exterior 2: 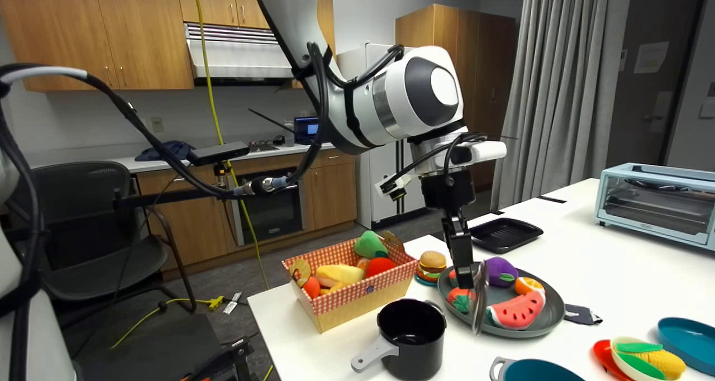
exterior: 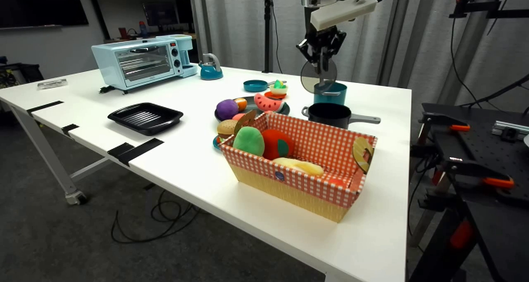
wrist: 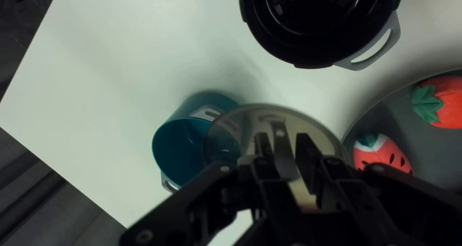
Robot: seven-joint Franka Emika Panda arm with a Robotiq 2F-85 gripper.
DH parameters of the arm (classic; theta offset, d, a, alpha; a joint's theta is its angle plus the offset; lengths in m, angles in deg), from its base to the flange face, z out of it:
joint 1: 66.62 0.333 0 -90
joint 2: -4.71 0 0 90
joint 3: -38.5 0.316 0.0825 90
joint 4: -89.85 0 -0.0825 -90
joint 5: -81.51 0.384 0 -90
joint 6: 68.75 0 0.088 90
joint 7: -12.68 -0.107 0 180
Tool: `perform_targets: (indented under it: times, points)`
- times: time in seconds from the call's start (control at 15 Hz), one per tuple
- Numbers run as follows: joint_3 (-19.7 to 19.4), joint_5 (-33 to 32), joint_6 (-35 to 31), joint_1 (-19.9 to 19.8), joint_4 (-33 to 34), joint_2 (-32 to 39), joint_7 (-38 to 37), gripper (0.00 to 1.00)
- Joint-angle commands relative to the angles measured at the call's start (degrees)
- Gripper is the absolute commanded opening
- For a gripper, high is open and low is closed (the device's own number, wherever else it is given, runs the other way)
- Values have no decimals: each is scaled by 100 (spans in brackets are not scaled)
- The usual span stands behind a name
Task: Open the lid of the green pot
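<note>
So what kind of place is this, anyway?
Probably a robot lab with a kitchen area: there's a robot arm, toy food on a table, and a range hood under wooden cupboards.

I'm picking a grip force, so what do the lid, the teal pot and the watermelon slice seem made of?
Lid: see-through and smooth, glass or clear plastic; the teal pot shows through it in the wrist view. The teal pot: slightly shiny, perhaps hard plastic or coated metal; small glints inside. Watermelon slice: matte, likely stuffed fabric, going by its plump edges.
</note>
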Motion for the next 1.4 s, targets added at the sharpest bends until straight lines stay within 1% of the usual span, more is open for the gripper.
perform_targets:
  times: [0.0, 0.27, 0.4, 0.6, 0.87, 1.13, 1.33]
  points:
    - [21, 101, 227, -57, 207, 46, 253, 56]
    - [17, 134, 316, -68, 286, 84, 326, 87]
    - [16, 159, 349, -78, 309, 96, 358, 99]
    - [25, 289, 389, -107, 300, 95, 518, 100]
    - [39, 620, 652, -172, 289, 100, 995, 100]
    - [88, 1046, 1204, -251, 234, 22, 2123, 100]
    - [41, 904, 1650, -244, 167, -88, 2702, 100]
